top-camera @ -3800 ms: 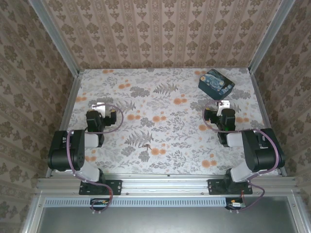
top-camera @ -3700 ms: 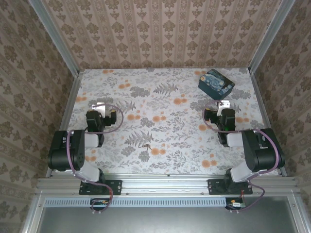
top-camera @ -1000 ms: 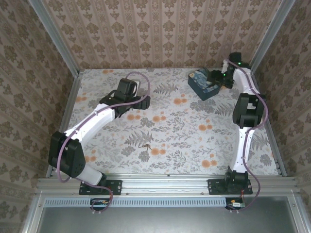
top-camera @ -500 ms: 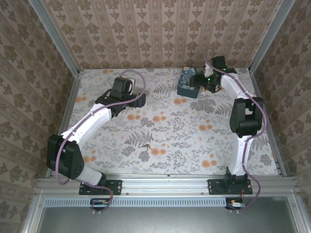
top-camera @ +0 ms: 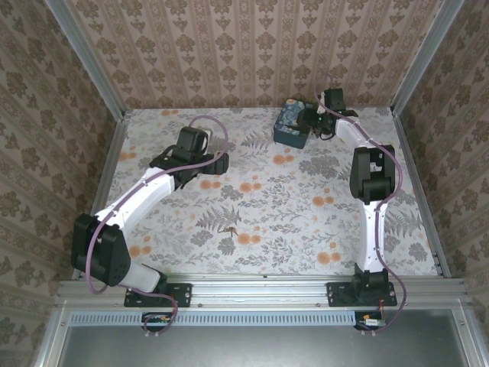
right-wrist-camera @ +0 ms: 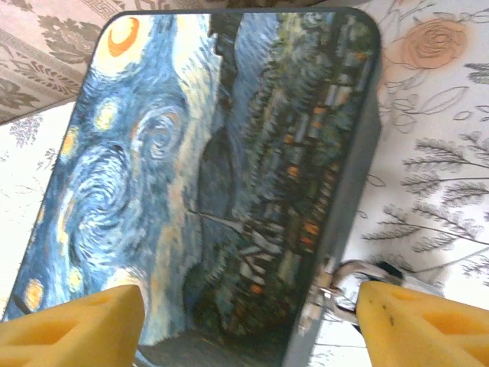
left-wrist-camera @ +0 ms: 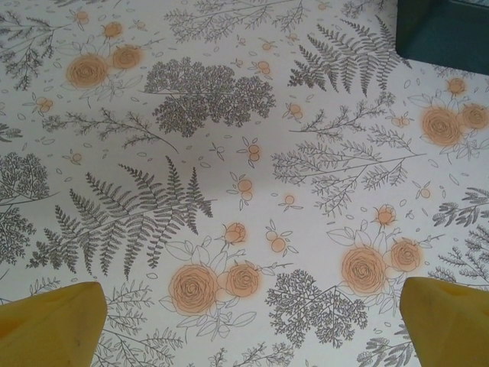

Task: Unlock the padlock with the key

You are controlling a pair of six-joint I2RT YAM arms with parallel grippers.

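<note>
Item: padlock (right-wrist-camera: 353, 281), very small, grey metal, thin shackle loop, hanging at the latch on one long side of the box (right-wrist-camera: 191, 168). Location: the box sits on the table (top-camera: 260, 191) close to the far edge, right of centre. The padlock is on the side turned away from the back wall, at the end nearest the right gripper (right-wrist-camera: 248, 306), and lies just beside that gripper's right fingertip (right-wrist-camera: 412, 321). Handling, judged: rigid and light, with smooth metal likely to slip between soft pads. It hangs loose on its shackle, so it should swing or twist when pushed. The body is the place to pinch, across its flat faces, leaving the keyway end clear; the shackle is too thin and too free to steady it. The box looks light enough to slide if nudged. Right gripper: jaws apart, moderately spread, set astride the near end of the box, left pad over the lid's corner and right pad outside the padlock. Nothing is clamped, and whether either pad touches cannot be told. Left gripper (left-wrist-camera: 250, 294): jaws at full spread, empty, over bare floral table well left of the box.
</note>
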